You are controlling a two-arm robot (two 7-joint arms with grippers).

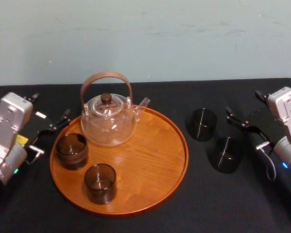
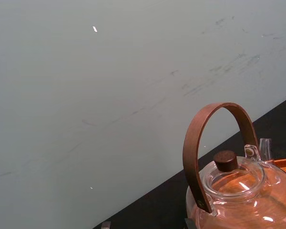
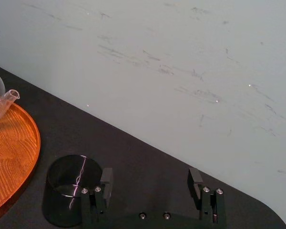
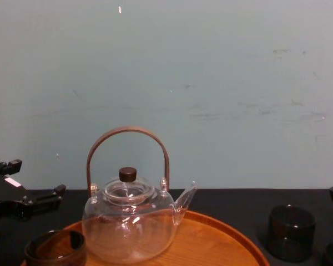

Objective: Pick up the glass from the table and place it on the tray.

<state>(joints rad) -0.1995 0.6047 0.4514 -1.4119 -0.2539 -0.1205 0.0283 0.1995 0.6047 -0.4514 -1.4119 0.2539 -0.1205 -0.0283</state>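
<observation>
Two dark glasses [image 1: 202, 124] [image 1: 225, 154] stand on the black table [image 1: 150, 221], to the right of the round wooden tray [image 1: 172, 145]. Two more dark glasses [image 1: 72, 150] [image 1: 100, 183] stand on the tray's left side, in front of a glass teapot [image 1: 109, 119]. My right gripper [image 1: 247, 132] hovers open just right of the table glasses, holding nothing. In the right wrist view one glass [image 3: 69, 191] stands just outside one finger [image 3: 105, 183] of that gripper [image 3: 150, 183]. My left gripper [image 1: 49, 133] is open beside the tray's left rim.
A pale wall [image 1: 145, 39] rises behind the table's back edge. The tray's right half [image 1: 155, 165] is bare wood. In the chest view the teapot [image 4: 130, 224] and a table glass [image 4: 290, 233] show side on.
</observation>
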